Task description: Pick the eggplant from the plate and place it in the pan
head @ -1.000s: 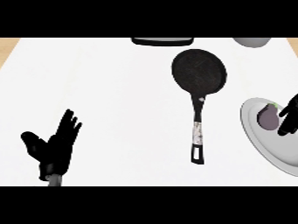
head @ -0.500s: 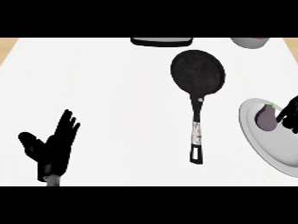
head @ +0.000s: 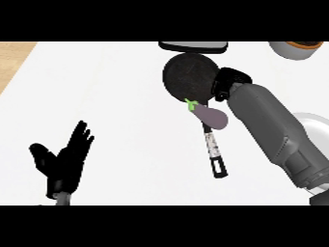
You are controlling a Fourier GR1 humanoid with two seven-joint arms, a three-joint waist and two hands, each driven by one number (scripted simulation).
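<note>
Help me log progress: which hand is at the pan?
The right hand: its forearm stretches across the counter to the pan's right rim. The left hand rests open at lower left, far from the pan.

The right hand (head: 227, 83) is over the pan (head: 188, 77). The eggplant (head: 211, 116) lies on the pan's handle (head: 214, 149). The left hand (head: 63, 159) rests open, near left.

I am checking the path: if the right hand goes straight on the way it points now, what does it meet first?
The right hand points up-left, already beside the pan, so the pan comes first. The eggplant lies by the forearm, over the handle. Height above the pan is unclear.
</note>
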